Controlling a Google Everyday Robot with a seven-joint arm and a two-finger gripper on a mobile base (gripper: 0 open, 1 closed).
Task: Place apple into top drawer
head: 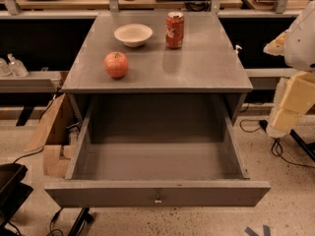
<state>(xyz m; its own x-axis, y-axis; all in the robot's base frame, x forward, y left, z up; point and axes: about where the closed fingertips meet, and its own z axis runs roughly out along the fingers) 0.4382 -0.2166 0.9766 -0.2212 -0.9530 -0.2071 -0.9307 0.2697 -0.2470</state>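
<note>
The red apple [116, 64] sits on the grey cabinet top [197, 63], near its front left. The top drawer [157, 193] is pulled wide open below it, with its flat front panel and small central latch toward me, and nothing shows inside. My gripper [276, 43] is at the far right edge of the view, level with the cabinet top and off its right side. It is far from the apple and holds nothing that I can see. It is white and yellowish.
A white bowl [133, 34] and a red soda can [174, 30] stand at the back of the cabinet top. A cardboard box [51, 132] stands on the floor to the left, a black object [11, 188] at bottom left, and cables [275, 149] on the right.
</note>
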